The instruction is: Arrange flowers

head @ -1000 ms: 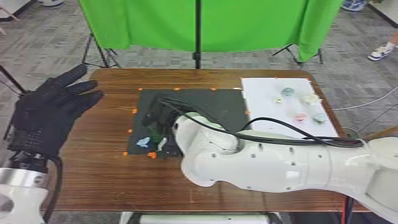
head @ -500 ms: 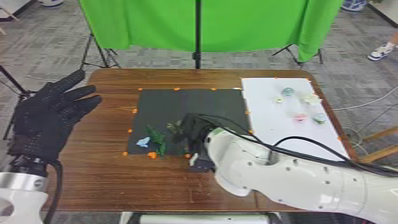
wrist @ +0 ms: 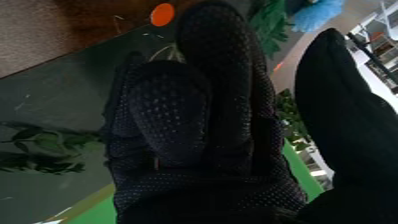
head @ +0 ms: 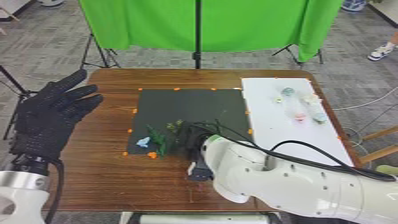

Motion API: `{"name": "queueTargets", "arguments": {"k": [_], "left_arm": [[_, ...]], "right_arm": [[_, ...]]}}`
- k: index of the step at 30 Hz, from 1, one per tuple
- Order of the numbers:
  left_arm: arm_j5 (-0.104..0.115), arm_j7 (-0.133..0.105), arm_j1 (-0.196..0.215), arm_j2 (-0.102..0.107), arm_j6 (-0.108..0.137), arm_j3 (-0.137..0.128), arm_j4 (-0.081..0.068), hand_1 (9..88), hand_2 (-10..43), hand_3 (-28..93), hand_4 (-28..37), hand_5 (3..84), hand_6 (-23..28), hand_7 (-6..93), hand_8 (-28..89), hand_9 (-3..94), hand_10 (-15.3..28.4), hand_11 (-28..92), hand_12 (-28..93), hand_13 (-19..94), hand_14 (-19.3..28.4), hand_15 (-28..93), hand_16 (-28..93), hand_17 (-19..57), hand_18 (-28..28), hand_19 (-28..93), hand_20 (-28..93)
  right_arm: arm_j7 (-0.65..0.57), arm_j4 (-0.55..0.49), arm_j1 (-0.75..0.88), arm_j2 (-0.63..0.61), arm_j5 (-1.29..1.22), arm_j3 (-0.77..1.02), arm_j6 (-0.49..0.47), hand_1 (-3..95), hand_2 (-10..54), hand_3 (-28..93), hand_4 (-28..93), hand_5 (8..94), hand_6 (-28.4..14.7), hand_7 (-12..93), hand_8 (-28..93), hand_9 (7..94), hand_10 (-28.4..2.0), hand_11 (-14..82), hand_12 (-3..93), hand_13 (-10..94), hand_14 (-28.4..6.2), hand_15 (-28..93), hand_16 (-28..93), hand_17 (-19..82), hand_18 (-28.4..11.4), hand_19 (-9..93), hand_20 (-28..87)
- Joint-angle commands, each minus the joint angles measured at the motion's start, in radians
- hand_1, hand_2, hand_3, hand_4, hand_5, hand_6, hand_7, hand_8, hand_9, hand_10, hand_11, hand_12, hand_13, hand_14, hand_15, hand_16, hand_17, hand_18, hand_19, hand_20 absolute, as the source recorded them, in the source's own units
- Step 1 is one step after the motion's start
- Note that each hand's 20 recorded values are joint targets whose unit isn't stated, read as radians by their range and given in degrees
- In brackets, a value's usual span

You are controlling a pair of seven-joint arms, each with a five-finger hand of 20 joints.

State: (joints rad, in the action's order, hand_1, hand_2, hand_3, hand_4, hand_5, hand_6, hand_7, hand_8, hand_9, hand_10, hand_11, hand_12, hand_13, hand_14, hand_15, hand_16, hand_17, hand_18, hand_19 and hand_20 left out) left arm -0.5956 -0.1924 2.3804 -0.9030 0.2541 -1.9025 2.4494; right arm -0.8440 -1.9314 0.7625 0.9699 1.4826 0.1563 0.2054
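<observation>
The right robot hand point(head: 189, 139) is low over the near part of the mat point(head: 182, 104). It looks open and relaxed, its thumb point(wrist: 336, 95) well apart from the fingers point(wrist: 218, 55); I see nothing gripped between them. The leaves point(head: 157, 140) lie just left of it, with the blue flower point(head: 143, 142) beside them on their far side from this robot hand. A sprig point(head: 174, 125) lies ahead of it and a little left. The 5 blooms on the paper point(head: 266, 131) are well to its right and farther forward, the pink bloom point(head: 299, 117) among the nearer ones. The left robot hand point(head: 44, 120) is open, out past the left edge of the surface point(head: 102, 182).

The step in hand seems to be setting the greenery out around the blue flower. To do it well, the right robot hand should pinch one stem low, between thumb and fingertips, and leave the leaf tips free. It should stay shallow so the glove doesn't drag the leaves on its left, lay the stem down flat, then open fully and lift straight up before turning right for a bloom.
</observation>
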Motion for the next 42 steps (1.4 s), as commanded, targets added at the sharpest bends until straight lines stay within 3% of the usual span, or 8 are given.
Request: {"name": "queueTargets", "arguments": {"k": [1,4,7,14,20,27,36,42], "left_arm": [[-0.001,0.001,0.039,-0.005,0.004,-0.006,-0.002,21.1,9.4,77,-26.4,37.9,10.6,13.9,-9,34.9,22.3,26,13,26,28.4,54,-10,-9.1,25.7,57,16],[0.001,0.001,0.029,-0.003,0.009,0.006,-0.005,21.2,9.4,76,-26.4,37.9,10.6,13.9,-9,35.1,22.2,26,14,26,28.4,55,-10,-8.9,25.7,57,17],[-0.001,-0.01,0.055,-0.003,0.015,-0.009,0.004,21.2,9.4,76,-26.4,37.9,10.6,14.0,-9,35.2,22.2,27,14,26,28.4,56,-10,-8.8,25.8,57,17],[0.0,-0.023,0.061,-0.006,0.022,-0.005,0.007,21.1,9.3,76,-26.5,38.0,10.4,14.9,-9,35.4,22.3,29,13,26,28.4,58,-11,-8.7,25.8,58,18],[-0.002,-0.006,0.037,-0.008,0.024,0.007,0.002,21.0,9.3,76,-26.5,38.1,10.5,15.4,-9,35.3,22.4,30,13,26,28.4,59,-11,-8.6,25.8,58,18],[-0.002,0.003,0.018,-0.003,0.022,0.027,-0.003,21.0,9.3,77,-26.5,38.1,10.5,15.6,-10,35.3,22.4,30,12,26,28.4,59,-12,-8.6,25.8,58,18],[0.001,0.0,0.02,-0.005,0.022,0.033,-0.003,21.0,9.3,77,-26.5,38.2,10.5,15.8,-10,35.4,22.3,31,12,26,28.4,60,-12,-8.6,25.8,58,18],[0.002,0.006,0.005,-0.005,0.024,0.043,-0.007,21.0,9.3,77,-26.5,38.2,10.6,15.9,-10,35.3,22.3,31,12,27,28.4,60,-12,-8.5,25.7,58,18]], "right_arm": [[-0.051,-0.024,-0.04,-0.054,0.082,0.018,0.065,32.9,-6.5,80,-28,73.3,1.2,12,-12,92.3,-10.9,32.2,20.1,82,-8.8,70,19,29,-22.2,87,18],[-0.067,-0.028,-0.041,-0.132,0.097,0.035,0.102,33.0,-6.6,79,-28,72.1,1.0,12,-12,92.1,-10.8,31.7,20.0,82,-8.6,70,18,30,-22.5,87,18],[-0.076,-0.014,0.013,-0.196,0.091,0.13,0.084,33.4,-6.5,77,-28,69.0,0.4,12,-12,91.4,-10.8,30.8,19.7,82,-8.2,69,18,30,-22.7,87,17],[-0.144,0.019,0.102,-0.348,0.135,0.277,0.119,34.2,-6.0,75,-27,62.4,-1.1,12,-12,88.4,-12.2,29.8,19.2,82,-8.2,67,19,30,-22.9,88,15],[-0.199,0.084,0.144,-0.428,0.153,0.344,0.144,33.6,-6.6,75,-26,48.4,-2.5,12,-12,81.5,-15.1,26.2,16.5,81,-9.5,64,17,33,-24.1,88,10],[-0.248,0.145,0.166,-0.47,0.197,0.355,0.125,33.6,-6.6,74,-26,42.3,-3.0,11,-11,78.9,-15.9,26.8,16.0,81,-9.6,64,16,37,-23.7,91,0],[-0.222,0.17,0.217,-0.469,0.127,0.393,0.106,33.4,-7.0,74,-25,41.7,-1.9,12,-11,78.1,-16.3,26.4,15.4,80,-9.8,64,16,38,-23.6,92,-5],[-0.241,0.196,0.212,-0.447,0.156,0.369,0.061,35.3,-8.0,74,-26,48.6,0.8,13,-13,79.0,-15.8,25.0,15.1,80,-9.7,62,16,38,-22.9,91,-7]]}}
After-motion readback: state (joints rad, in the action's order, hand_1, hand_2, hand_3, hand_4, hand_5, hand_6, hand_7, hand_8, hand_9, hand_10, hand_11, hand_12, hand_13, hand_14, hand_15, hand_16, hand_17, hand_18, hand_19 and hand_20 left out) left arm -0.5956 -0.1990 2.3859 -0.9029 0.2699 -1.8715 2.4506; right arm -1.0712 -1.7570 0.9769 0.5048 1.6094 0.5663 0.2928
